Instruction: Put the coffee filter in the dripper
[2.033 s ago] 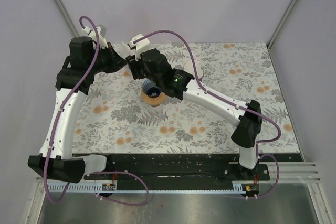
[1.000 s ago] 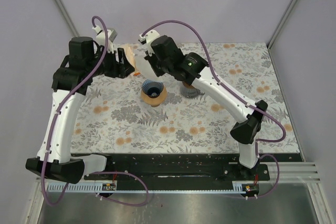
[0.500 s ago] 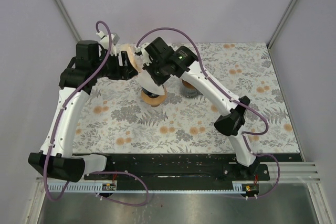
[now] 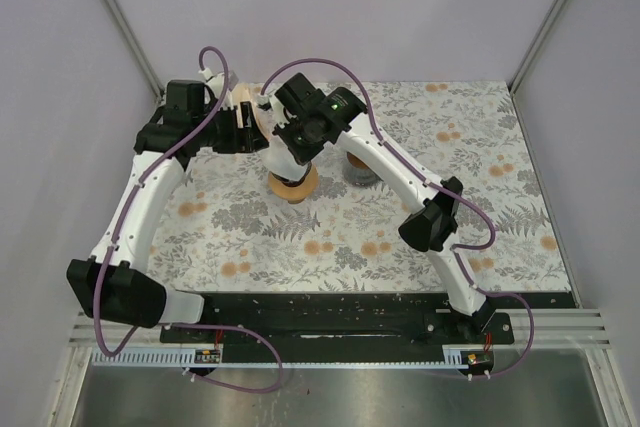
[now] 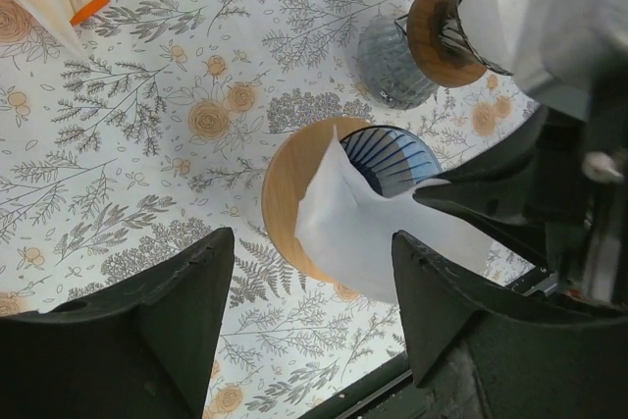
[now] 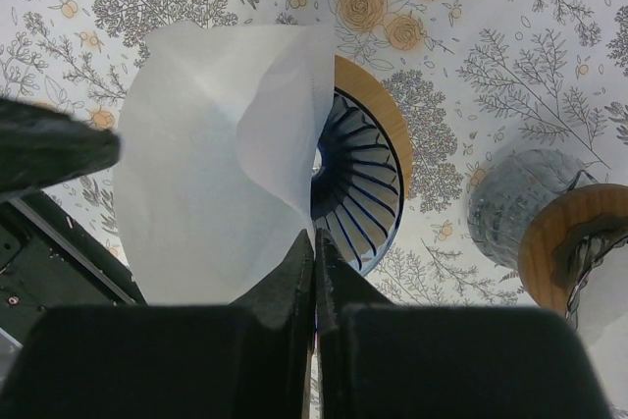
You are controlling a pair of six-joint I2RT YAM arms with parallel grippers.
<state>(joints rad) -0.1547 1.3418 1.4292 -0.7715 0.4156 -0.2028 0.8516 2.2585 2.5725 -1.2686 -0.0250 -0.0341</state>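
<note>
right gripper [image 6: 314,247], clamped on the coffee filter [image 6: 216,174], poises it over the dripper [image 6: 365,193] for seating; left gripper [image 5: 312,272] hangs spread, empty.

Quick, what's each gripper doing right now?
Left gripper: open, holding nothing.
Right gripper: shut on the coffee filter, over the dripper.

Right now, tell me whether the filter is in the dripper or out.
Out. The right end effector holds the filter pinched over the dripper, whose ribs show bare.
</note>
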